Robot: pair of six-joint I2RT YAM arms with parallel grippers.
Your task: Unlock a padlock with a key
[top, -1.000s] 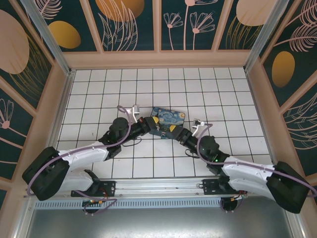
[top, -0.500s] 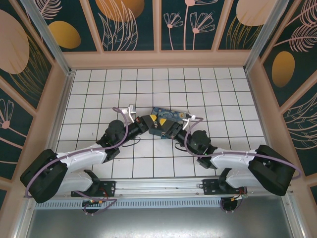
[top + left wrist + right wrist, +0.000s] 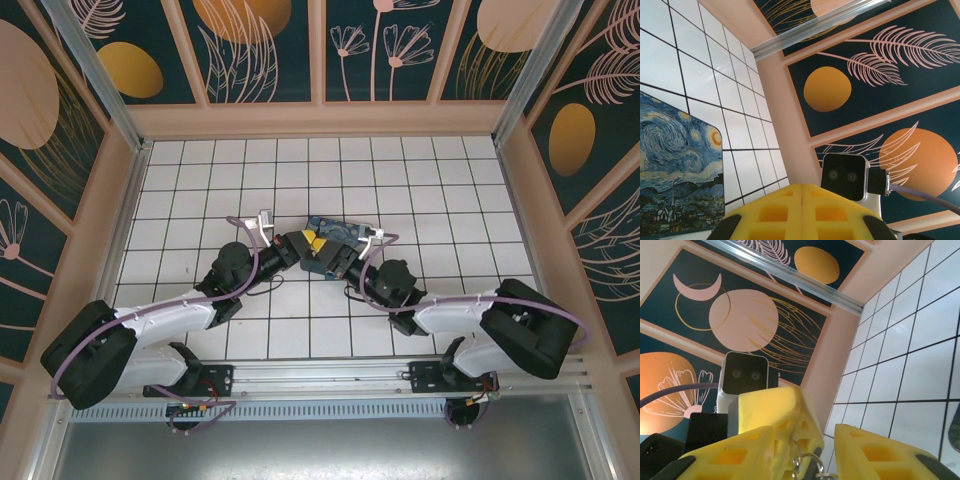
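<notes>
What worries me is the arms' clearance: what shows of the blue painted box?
The box is flat, rectangular, round-cornered, painted with dark blue swirls, yellow stars, a crescent and a village. It lies flat mid-table on white tiles. From above, the left gripper and right gripper meet over it, hiding much of it.

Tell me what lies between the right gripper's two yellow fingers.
A small metal ring hangs in that gap, shown in the right wrist view.

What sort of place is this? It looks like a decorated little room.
Probably a purpose-built robot test booth, not a real room: a white tiled floor with black grid lines, dark teal wall panels painted with orange discs and leaves, and a metal rail along the near edge.
</notes>
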